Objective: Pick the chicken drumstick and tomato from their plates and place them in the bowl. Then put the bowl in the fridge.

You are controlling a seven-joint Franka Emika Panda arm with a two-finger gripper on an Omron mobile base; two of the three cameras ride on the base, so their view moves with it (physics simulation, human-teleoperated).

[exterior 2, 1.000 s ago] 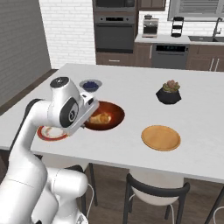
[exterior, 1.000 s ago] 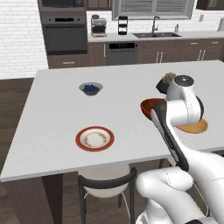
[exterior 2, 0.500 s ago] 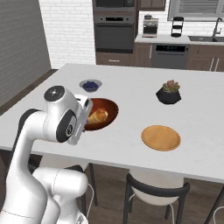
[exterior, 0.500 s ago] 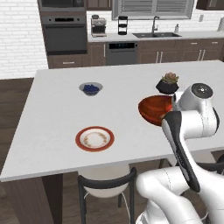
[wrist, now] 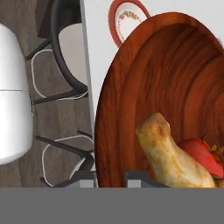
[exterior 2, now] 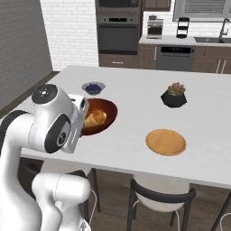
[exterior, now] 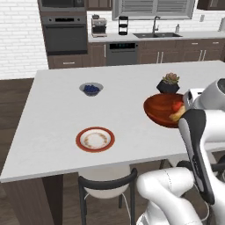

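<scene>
1. Nearest to me, the gripper [wrist: 111,177] is pressed together on the near rim of the bowl [wrist: 144,87], pinching it; in the hand view the two dark tips stand on both sides of the rim edge. The arm's big white joints hide the grip itself in both base views.

2. Just past the tips, inside the bowl, lies the chicken drumstick [wrist: 173,153]. Its long axis runs slanted across the floor of the bowl, the knobby end toward the middle. The tomato [wrist: 202,155] touches it on the far side.

3. The bowl seems lifted and a little tilted at the near edge of the island counter [exterior: 57,118], partly out over the edge. Both foods are in it, so I judge that the loading is done and the carrying is what is left.

4. Further on the counter are the two plates, both without food: the white plate [exterior: 95,139] and the wooden plate [exterior 2: 165,141].

5. Behind them stand the small blueberry bowl [exterior: 91,88] and the plant pot [exterior 2: 174,94].

6. For the coming move, the one thing that counts is which way the fridge lies from the hand, and I cannot tell this from here.
</scene>
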